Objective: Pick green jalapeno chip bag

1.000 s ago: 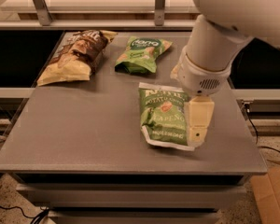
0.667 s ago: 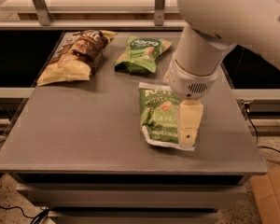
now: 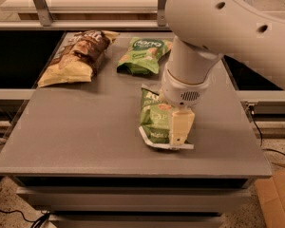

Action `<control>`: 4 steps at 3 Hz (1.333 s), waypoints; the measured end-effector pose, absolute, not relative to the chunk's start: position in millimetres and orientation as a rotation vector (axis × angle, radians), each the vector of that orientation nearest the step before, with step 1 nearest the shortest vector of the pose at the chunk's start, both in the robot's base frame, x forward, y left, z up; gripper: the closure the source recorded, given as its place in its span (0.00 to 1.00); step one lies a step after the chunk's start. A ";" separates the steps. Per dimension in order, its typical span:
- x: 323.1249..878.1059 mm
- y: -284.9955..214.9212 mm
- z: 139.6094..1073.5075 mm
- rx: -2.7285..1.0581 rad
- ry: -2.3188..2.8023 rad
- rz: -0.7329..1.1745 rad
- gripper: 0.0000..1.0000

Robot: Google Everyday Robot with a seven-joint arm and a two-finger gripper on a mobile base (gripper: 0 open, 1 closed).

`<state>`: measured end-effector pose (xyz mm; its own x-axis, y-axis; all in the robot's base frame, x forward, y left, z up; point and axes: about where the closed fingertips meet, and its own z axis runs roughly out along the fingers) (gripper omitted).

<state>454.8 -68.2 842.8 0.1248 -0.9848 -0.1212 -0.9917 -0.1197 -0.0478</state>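
The green jalapeno chip bag [image 3: 153, 119] lies flat on the grey table [image 3: 76, 137], right of centre, its white sealed edge toward the front. My gripper [image 3: 181, 130] points straight down over the bag's right half, at or very near its surface. The white arm and wrist hide the bag's upper right part.
A larger brown and cream bag [image 3: 76, 56] lies at the back left. Another green bag [image 3: 142, 55] lies at the back middle. A metal rail and shelf [image 3: 85, 25] run behind the table. A cardboard box [image 3: 275, 198] sits on the floor at the right.
The arm has moved left, so the gripper has shifted from the bag's right edge further onto the bag. The jalapeno bag has shifted slightly left; the other bags have not moved.
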 end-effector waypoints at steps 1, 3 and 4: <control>455.3 -66.8 840.7 -2.279 2.006 0.088 0.62; 456.6 -65.9 847.7 -2.281 1.999 0.082 1.00; 456.7 -65.9 847.8 -2.281 1.999 0.082 1.00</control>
